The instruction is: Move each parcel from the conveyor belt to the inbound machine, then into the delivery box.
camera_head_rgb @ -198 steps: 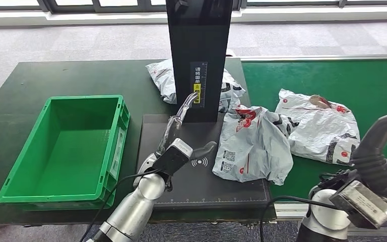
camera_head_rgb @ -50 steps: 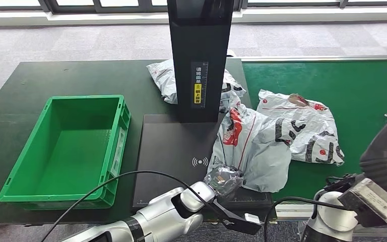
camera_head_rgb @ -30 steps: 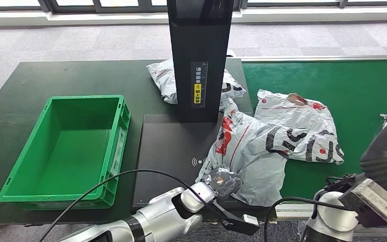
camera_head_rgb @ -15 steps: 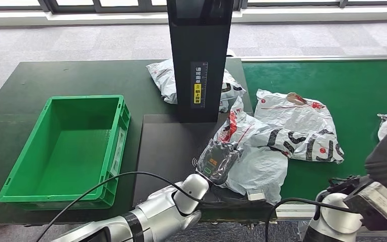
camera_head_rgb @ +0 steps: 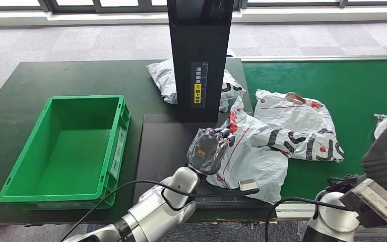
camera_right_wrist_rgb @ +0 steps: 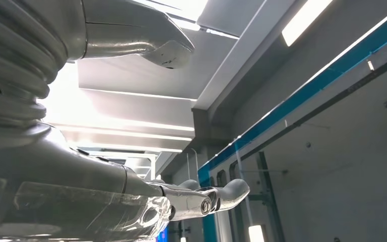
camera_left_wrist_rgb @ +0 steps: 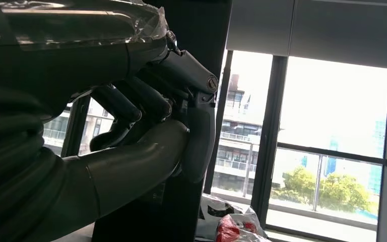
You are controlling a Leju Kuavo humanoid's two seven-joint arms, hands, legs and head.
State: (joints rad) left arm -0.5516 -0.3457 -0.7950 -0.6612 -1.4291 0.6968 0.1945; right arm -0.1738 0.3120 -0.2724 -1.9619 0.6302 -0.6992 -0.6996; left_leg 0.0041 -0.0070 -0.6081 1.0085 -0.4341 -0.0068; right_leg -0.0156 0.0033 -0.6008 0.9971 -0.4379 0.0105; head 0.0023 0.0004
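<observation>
- My left hand (camera_head_rgb: 207, 149) has its fingers curled, with nothing between them, above the left side of the grey parcel (camera_head_rgb: 254, 156), just in front of the inbound machine (camera_head_rgb: 199, 60).
- That parcel lies partly on the machine's black scan plate (camera_head_rgb: 164, 151) and partly off its conveyor-side edge; I judge the step in hand is dragging it onto the plate.
- My right hand (camera_head_rgb: 385, 156) hangs at the near edge of the conveyor belt (camera_head_rgb: 368, 85), fingers spread, holding nothing.
- Next, I'd pull the parcel fully onto the plate, then carry it to the green delivery box (camera_head_rgb: 65, 146) on the machine's far side.
</observation>
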